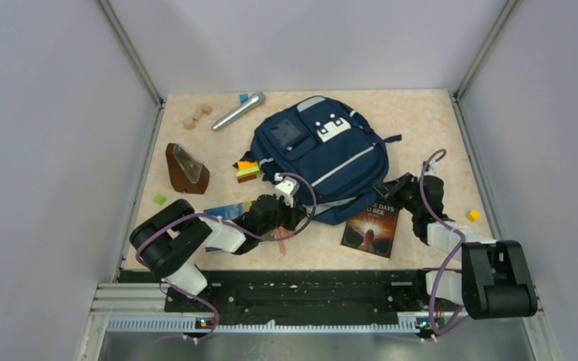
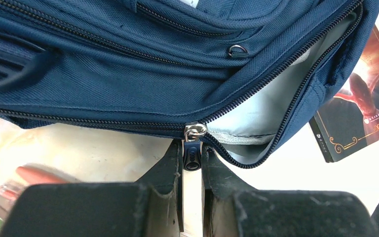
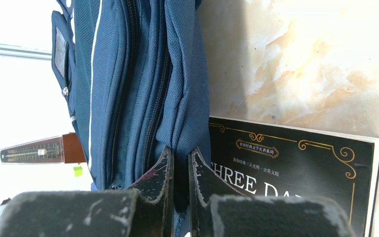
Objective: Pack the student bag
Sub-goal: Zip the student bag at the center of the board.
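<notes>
Near edge of the student bag (image 1: 320, 154): my left claw (image 2: 192, 150) pinches the black zipper pull (image 2: 192, 160), with the zipper partly open on grey lining. My right claw (image 3: 180, 160) pinches a fold of the bag's fabric, just beside a book (image 1: 372, 229). The bag lies flat mid-bench (image 1: 421, 120). Left of it stands a metronome (image 1: 186, 167); beyond it lies a microphone (image 1: 238, 110).
</notes>
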{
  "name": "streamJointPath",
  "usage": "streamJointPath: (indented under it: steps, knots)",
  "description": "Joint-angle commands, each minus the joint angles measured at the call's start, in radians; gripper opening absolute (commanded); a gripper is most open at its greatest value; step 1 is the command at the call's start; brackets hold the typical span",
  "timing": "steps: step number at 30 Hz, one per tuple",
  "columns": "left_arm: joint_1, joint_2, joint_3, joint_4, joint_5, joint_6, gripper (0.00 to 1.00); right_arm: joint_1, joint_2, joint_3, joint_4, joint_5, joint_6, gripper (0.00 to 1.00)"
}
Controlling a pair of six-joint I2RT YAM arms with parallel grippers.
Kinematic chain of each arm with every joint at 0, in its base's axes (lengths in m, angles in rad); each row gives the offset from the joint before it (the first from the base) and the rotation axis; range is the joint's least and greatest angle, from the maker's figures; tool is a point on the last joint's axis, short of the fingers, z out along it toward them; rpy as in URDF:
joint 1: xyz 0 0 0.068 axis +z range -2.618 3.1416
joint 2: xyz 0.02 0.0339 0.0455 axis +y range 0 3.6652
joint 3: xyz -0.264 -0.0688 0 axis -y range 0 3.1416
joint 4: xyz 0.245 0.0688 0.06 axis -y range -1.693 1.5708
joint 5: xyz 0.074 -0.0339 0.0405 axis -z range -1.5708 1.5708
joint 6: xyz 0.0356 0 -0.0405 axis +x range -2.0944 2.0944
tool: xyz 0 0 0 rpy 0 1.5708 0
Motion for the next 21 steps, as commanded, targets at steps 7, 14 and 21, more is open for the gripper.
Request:
streamJointPath:
  steps: [7,14,21]
  knots:
    - [-0.102,0.016,0.064,0.038,-0.008,-0.083,0.0,-0.007,-0.029,0.0,0.105,0.009,0.01,0.0]
    - [-0.128,0.013,0.117,-0.014,-0.009,-0.096,0.0,-0.007,-0.032,-0.002,0.104,0.011,0.008,0.0]
    - [-0.146,-0.035,0.127,-0.053,-0.028,-0.117,0.0,-0.007,-0.035,-0.003,0.102,0.018,0.004,0.0]
